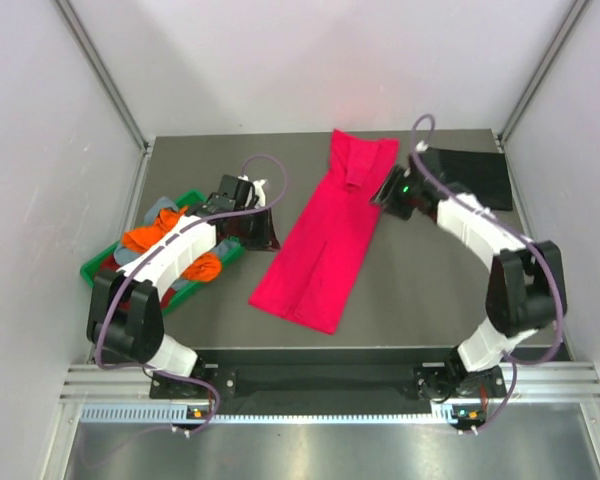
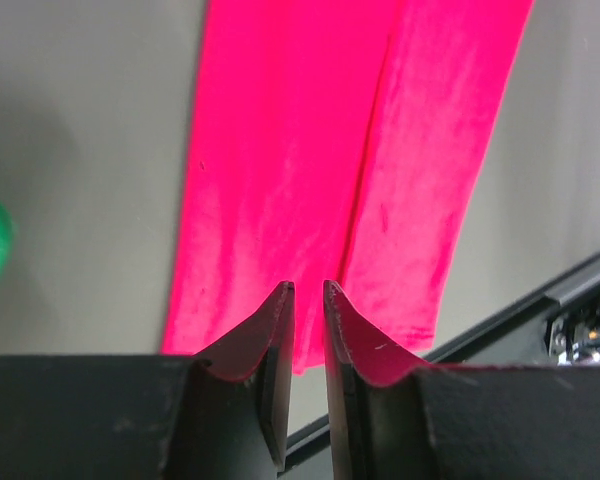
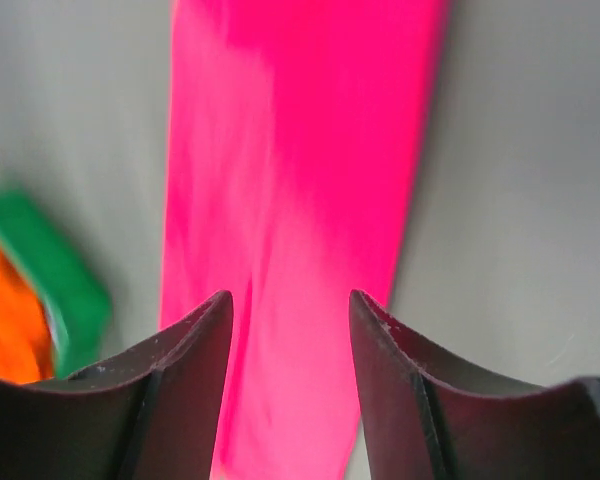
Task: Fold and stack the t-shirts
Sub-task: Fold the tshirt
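- Two grippers flank one pink tee. It lies flat mid-table as a long narrow strip, and the seam down its middle suggests the sides are already folded in.
- Its long axis runs on a diagonal, with the far end toward the back right and the near end toward the front, left of centre. Any cross fold has to travel along that line, so set your approach by it.
- Your right gripper is at the strip's far end, by its right edge. The jaws stand well apart with nothing between them and pink cloth below.
- Your left gripper hovers off the strip's left edge, between it and the tray. The jaws show only a narrow slit and hold nothing.
- The right arm is nearer the far end. I judge the near end falls to the left arm.
- The table is plain, dark and matt, with bare room to the right of the strip but little in front of it.
- A black tee lies flat in the far right corner, well apart from the strip. It may be the stacking spot, but that is a guess.
- An orange tee and others sit bunched in the tray under your left arm.
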Tool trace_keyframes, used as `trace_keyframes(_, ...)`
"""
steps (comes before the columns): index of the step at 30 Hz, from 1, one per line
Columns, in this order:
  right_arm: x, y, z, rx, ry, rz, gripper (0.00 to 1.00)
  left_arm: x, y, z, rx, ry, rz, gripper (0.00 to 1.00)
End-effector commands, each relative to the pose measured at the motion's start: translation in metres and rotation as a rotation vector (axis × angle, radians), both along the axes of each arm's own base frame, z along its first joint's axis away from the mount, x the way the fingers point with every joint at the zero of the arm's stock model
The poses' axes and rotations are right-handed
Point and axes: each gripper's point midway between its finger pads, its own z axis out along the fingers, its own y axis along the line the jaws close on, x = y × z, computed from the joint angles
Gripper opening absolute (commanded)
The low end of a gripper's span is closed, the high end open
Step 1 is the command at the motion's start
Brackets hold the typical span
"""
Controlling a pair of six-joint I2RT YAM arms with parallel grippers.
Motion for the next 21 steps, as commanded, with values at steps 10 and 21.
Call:
trace_keyframes(10,-0.210,0.083,-0.075,0.106,0.239,0.068,0.49,-0.009,-0.006,0.021,-0.101,-0.096,-0.096,0.23)
trace_keyframes(21,-0.266,0.125,-0.097,0.127,0.266,0.122,0.47,-0.014,-0.004,0.017,-0.093,-0.079,-0.091,0.23)
